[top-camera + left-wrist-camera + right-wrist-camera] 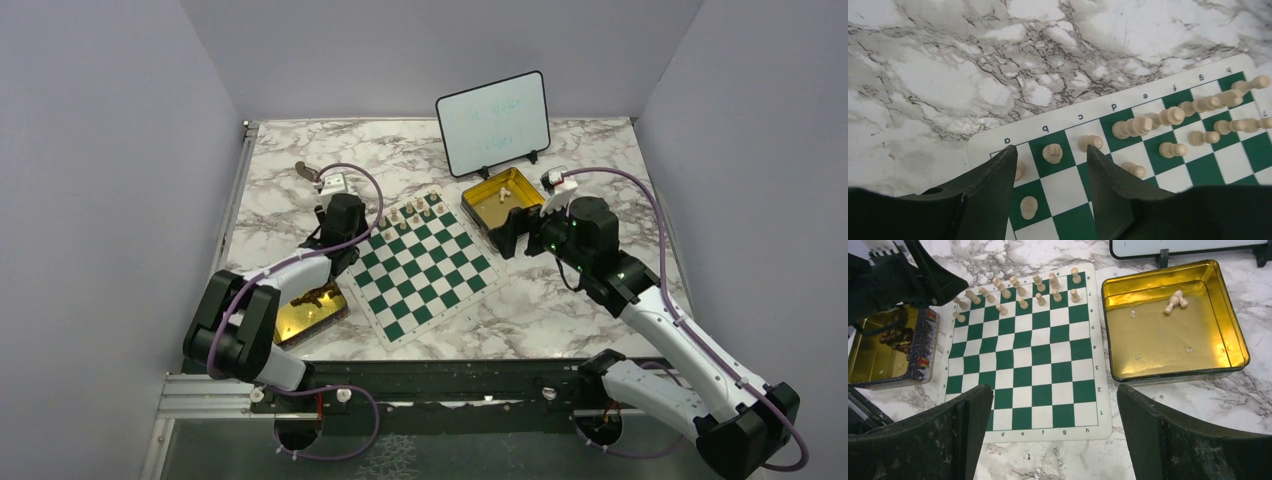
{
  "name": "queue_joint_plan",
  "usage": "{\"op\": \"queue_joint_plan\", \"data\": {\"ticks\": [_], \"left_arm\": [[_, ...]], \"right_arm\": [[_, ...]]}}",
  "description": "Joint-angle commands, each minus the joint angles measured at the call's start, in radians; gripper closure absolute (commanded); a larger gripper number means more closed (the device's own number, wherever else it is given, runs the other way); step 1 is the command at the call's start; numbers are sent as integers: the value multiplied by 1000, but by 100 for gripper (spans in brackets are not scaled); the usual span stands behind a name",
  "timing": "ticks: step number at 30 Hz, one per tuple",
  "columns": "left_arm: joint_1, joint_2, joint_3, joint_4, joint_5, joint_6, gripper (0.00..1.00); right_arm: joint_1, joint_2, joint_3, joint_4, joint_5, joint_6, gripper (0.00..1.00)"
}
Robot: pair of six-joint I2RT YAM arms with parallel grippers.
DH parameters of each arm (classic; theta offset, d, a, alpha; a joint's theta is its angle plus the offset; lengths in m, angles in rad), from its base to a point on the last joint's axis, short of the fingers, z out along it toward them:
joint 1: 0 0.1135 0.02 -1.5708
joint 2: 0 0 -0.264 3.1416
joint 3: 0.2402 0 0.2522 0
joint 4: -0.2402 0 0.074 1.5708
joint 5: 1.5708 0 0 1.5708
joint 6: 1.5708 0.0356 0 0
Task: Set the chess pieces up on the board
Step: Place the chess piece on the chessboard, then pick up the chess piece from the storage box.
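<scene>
The green and white board lies in the middle of the table. Pale chess pieces stand along its two far rows, also seen in the right wrist view. My left gripper is open above the board's far left corner. Its fingers straddle a pale piece on the b square without touching it. My right gripper is open and empty, just off the board's right edge. Two pale pieces lie in the right gold tin.
A gold tin with dark brown pieces sits left of the board. A small framed whiteboard stands at the back, behind the right tin. A small brown object lies on the marble at the far left.
</scene>
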Motion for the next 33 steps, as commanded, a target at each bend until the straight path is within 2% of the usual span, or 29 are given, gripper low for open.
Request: {"op": "queue_joint_plan", "data": {"ticks": [1,7,12,13,14,15,22,28,33], "left_arm": [[-2,-106,62,-34,33,5,42],[-2,-215,186,-200,143,51,28],[-1,-361,248,-341,257,76,17],[-2,-392,253,-358,295,83,14],[-2,-419,255,-387,322,90,4],[-2,-448,255,-407,346,95,1],[-2,-607,156,-501,483,149,1],[-2,-712,35,-537,503,219,1],[-2,-817,-18,-553,464,247,1]], "right_arm": [[6,19,28,-25,44,73,0],[5,69,20,-8,67,98,0],[6,138,22,11,124,78,4],[5,159,29,14,135,68,6],[6,187,35,19,150,58,7],[5,209,39,26,166,46,10],[-8,422,87,111,298,-40,37],[-55,583,136,227,339,-104,57],[-113,710,233,264,339,-110,65]]}}
